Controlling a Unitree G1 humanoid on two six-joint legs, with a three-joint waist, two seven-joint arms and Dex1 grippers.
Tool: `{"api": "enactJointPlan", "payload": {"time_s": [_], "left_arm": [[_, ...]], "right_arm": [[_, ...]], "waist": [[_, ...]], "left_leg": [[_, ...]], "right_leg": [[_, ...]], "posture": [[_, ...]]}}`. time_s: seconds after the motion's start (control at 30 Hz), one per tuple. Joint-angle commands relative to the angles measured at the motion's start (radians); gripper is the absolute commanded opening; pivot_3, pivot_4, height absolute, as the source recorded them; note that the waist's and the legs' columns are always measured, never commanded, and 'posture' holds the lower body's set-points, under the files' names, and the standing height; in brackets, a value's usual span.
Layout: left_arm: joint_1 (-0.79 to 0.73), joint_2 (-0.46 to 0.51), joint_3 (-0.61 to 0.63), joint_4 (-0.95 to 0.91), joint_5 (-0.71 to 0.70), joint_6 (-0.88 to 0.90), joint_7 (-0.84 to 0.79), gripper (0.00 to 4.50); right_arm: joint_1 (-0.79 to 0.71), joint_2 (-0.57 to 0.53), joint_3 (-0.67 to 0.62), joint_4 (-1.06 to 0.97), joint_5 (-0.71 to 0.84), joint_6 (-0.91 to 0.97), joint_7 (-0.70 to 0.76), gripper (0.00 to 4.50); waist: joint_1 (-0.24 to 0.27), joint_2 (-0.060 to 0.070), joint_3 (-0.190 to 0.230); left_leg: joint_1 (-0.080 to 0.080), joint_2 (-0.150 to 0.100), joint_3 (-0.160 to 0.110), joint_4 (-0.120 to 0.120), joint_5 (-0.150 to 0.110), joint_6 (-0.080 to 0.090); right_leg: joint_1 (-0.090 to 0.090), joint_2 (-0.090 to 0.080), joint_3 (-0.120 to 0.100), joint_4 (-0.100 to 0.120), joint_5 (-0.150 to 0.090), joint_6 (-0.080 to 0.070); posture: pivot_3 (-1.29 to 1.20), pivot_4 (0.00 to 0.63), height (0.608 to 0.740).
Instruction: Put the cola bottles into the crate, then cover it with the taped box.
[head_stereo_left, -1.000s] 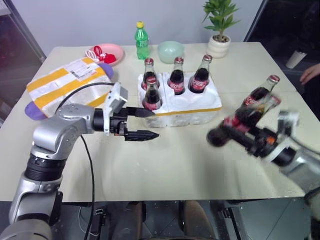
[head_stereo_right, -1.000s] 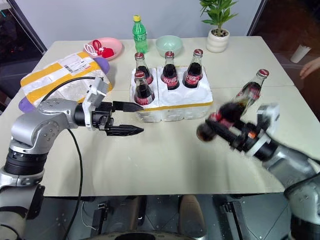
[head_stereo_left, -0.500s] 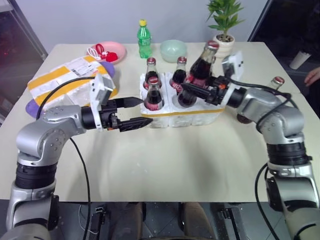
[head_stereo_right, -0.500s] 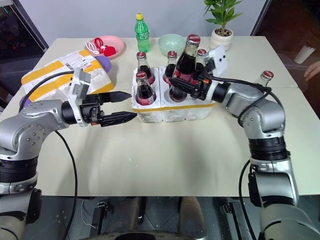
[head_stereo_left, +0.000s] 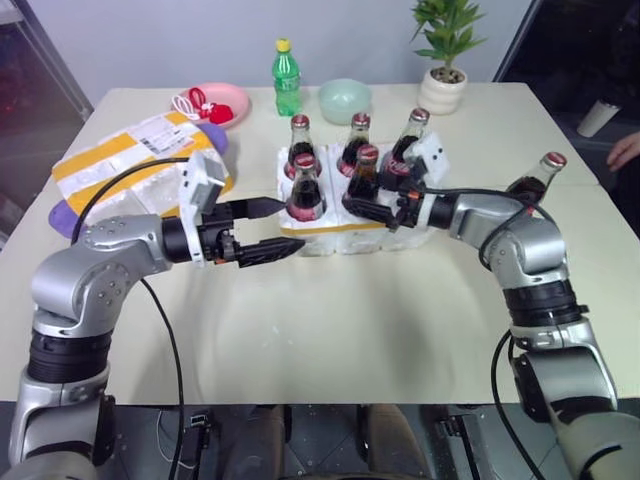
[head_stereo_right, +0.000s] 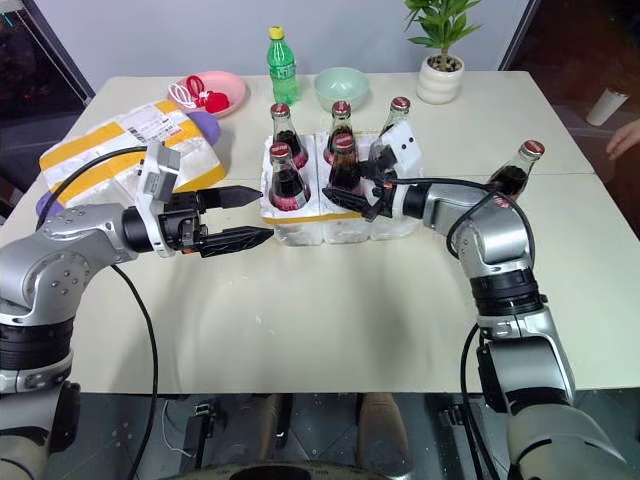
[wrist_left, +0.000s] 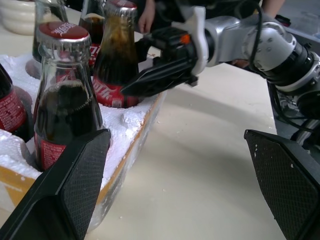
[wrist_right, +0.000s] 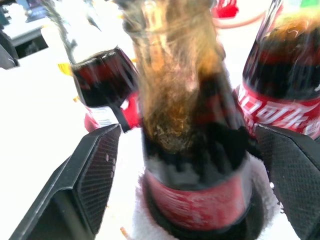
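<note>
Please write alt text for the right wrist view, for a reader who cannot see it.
The right hand is open around a cola bottle standing in a pocket of the white crate, its fingers apart on either side. More cola bottles stand behind it.

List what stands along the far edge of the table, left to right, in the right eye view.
Pink plate → green bottle → green bowl → potted plant.
</note>
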Motion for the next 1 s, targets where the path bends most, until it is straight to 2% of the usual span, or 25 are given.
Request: {"api": "enactJointPlan", "payload": {"time_s": [0.03,0.2,0.3,0.37,0.43,0.57,0.73,1.0], "left_arm": [[-0.014,0.020,0.012,-0.057,-0.060,0.011,-0.032,4.50],[-0.027,0.025,-0.028,-0.059,-0.050,-0.007,-0.064,4.50],[-0.050,0.014,-0.051,-0.035,-0.038,-0.018,-0.078,4.50],[-0.066,0.004,-0.069,-0.023,-0.032,-0.026,-0.086,4.50],[-0.079,-0.005,-0.087,-0.019,-0.029,-0.029,-0.097,4.50],[-0.102,-0.016,-0.118,-0.018,-0.023,-0.034,-0.114,4.50],[-0.115,-0.020,-0.126,-0.015,-0.022,-0.034,-0.113,4.50],[-0.083,0.001,-0.110,-0.051,-0.019,-0.031,-0.094,4.50]], "right_arm": [[0.119,-0.086,-0.263,-0.258,0.169,0.092,-0.039,4.47],[0.459,-0.120,-0.583,-0.493,0.300,0.206,-0.170,4.47],[0.622,-0.084,-0.673,-0.554,0.283,0.213,-0.275,4.47],[0.675,-0.053,-0.691,-0.545,0.247,0.182,-0.334,4.47],[0.665,-0.031,-0.691,-0.505,0.216,0.153,-0.393,4.47],[0.597,-0.033,-0.638,-0.385,0.145,0.068,-0.412,4.47],[0.470,-0.061,-0.536,-0.163,0.051,-0.031,-0.365,4.47],[0.210,-0.069,-0.416,0.318,-0.081,-0.236,-0.268,4.47]], "waist": [[0.007,0.000,0.000],[0.012,0.000,0.000],[0.007,0.000,0.000],[-0.005,0.000,0.000],[-0.011,0.000,0.000],[-0.009,0.000,-0.001],[-0.009,0.000,-0.001],[-0.012,0.000,0.000]], "left_leg": [[-0.001,0.000,-0.001,0.001,0.000,0.000],[0.000,-0.001,-0.001,0.001,0.000,0.000],[0.001,0.000,0.000,0.001,0.000,0.000],[0.002,0.000,0.002,0.002,0.000,0.000],[0.002,0.000,0.003,0.003,0.000,0.000],[0.003,0.000,0.003,0.002,0.000,0.000],[0.003,0.000,0.003,0.002,0.000,0.000],[0.003,0.000,0.003,0.001,0.000,0.000]], "right_leg": [[0.000,0.000,-0.001,0.000,0.000,0.000],[0.001,-0.001,-0.001,-0.001,0.000,0.000],[0.003,-0.001,0.000,-0.001,-0.002,-0.004],[0.003,-0.001,0.001,-0.001,-0.002,-0.004],[0.004,-0.001,0.002,-0.001,-0.002,-0.004],[0.003,-0.001,0.002,-0.001,-0.002,-0.005],[0.003,-0.001,0.002,-0.001,-0.002,-0.004],[0.003,0.000,0.002,-0.001,0.000,-0.001]], "posture": [[0.00,0.150,0.739],[0.00,0.150,0.739],[0.00,0.150,0.739],[0.00,0.150,0.739],[0.00,0.150,0.739],[0.00,0.150,0.739],[0.00,0.150,0.739],[0.00,0.150,0.739]]}}
